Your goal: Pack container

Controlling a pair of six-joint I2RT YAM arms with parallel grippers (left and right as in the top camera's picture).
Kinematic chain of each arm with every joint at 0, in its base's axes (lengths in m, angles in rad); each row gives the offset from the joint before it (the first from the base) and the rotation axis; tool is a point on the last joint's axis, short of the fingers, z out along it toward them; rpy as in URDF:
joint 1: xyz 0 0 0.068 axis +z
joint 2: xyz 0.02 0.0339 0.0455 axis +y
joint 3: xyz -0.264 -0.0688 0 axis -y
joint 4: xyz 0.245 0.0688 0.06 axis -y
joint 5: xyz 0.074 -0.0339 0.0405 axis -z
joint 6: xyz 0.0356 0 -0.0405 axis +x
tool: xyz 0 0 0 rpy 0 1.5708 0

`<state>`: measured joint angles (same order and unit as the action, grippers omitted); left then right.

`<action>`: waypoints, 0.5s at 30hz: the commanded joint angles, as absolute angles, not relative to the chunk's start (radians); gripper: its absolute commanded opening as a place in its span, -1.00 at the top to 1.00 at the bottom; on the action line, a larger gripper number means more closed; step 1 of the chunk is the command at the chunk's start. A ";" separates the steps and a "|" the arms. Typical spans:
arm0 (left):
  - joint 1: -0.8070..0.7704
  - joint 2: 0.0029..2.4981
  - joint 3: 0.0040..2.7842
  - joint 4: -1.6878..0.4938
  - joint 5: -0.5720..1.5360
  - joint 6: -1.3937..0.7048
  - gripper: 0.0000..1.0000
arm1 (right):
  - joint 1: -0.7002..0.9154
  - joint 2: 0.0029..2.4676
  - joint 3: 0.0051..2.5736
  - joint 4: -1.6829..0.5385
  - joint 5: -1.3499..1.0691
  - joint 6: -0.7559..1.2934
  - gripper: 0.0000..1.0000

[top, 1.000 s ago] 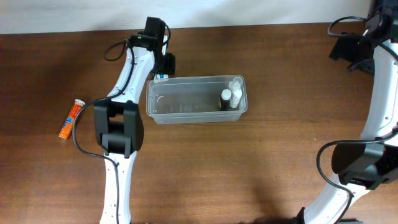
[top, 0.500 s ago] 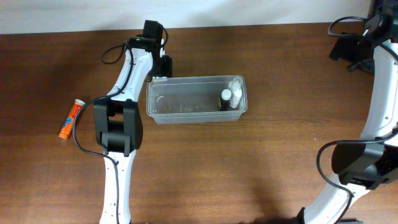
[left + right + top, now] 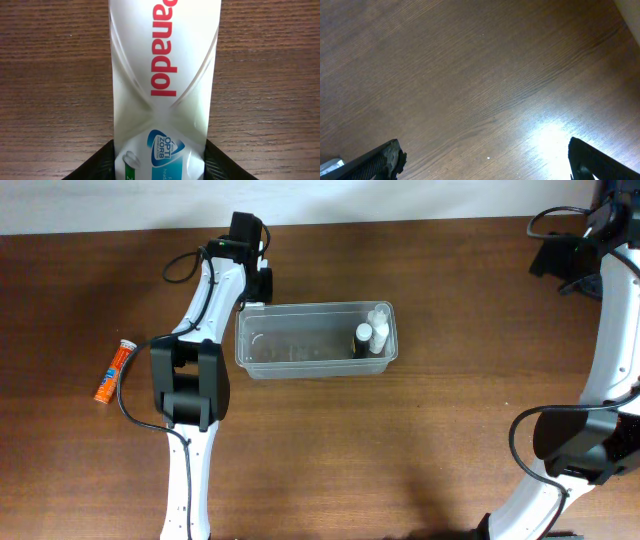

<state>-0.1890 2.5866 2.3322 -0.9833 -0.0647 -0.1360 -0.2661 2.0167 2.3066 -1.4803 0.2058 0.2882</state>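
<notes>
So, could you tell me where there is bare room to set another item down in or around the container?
Inside the container, the left and middle floor is bare; the small bottles crowd its right end. The table in front of it is free. The far-left corner outside is crowded: the left gripper grips the Panadol box.

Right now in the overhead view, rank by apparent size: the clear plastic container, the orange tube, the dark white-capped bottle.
1. clear rectangular plastic container
2. orange cylindrical tube
3. small dark white-capped bottle, seen mostly from above, so its height is hidden
</notes>
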 commanded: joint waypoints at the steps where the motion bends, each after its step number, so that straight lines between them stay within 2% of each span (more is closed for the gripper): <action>1: -0.185 2.603 2.340 -0.982 -0.075 -0.119 0.01 | -0.269 2.015 2.311 -1.478 0.221 0.297 -0.97; 10: -0.187 2.591 2.376 -1.023 -0.076 -0.114 0.01 | -0.269 2.015 2.311 -1.478 0.221 0.297 -0.97; 15: -0.187 2.580 2.482 -1.088 -0.076 -0.088 0.01 | -0.269 2.015 2.311 -1.478 0.221 0.297 -0.97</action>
